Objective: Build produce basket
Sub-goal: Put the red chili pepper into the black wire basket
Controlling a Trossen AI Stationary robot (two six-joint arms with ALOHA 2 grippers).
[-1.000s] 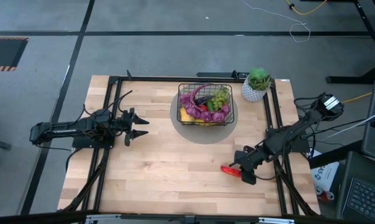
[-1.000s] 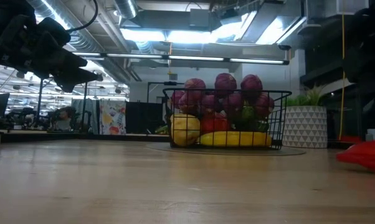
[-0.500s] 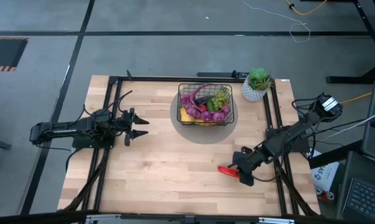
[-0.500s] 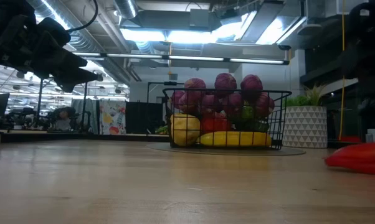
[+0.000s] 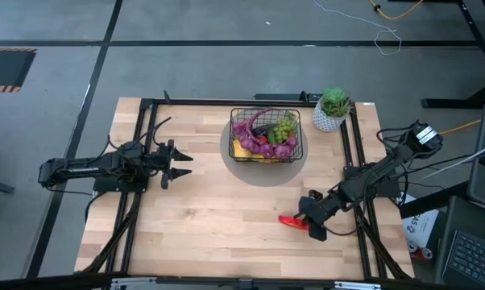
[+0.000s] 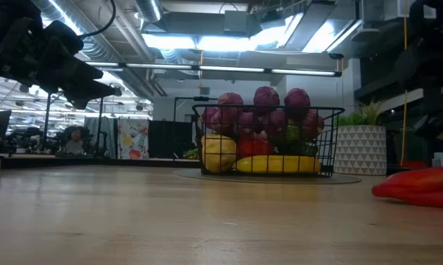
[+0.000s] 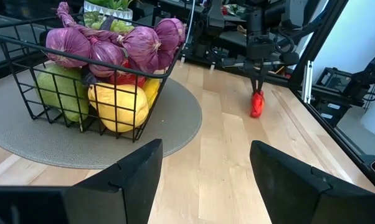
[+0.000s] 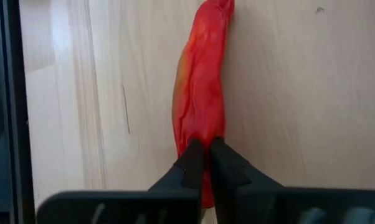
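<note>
My right gripper (image 8: 204,163) is pinched together on the red chili (image 8: 202,93), which lies flat on the bench (image 5: 202,209) well apart from the basket (image 5: 265,135), on the side away from the potted plant (image 5: 333,107). The fingertips look nearly closed on the near end of the chili, so the bite seems thin; I'd judge it could slip or swing on lift. Plan: lift straight up first, slowly, and check that the chili comes with me before carrying it towards the basket. The basket is already piled with red onions (image 7: 141,46), a yellow fruit (image 7: 118,107) and a banana (image 6: 279,164), so go in high over the rim and release over the lowest gap, not on the heap. My left gripper (image 5: 175,163) hangs with fingers spread apart, well to the far side of the basket from the chili.
</note>
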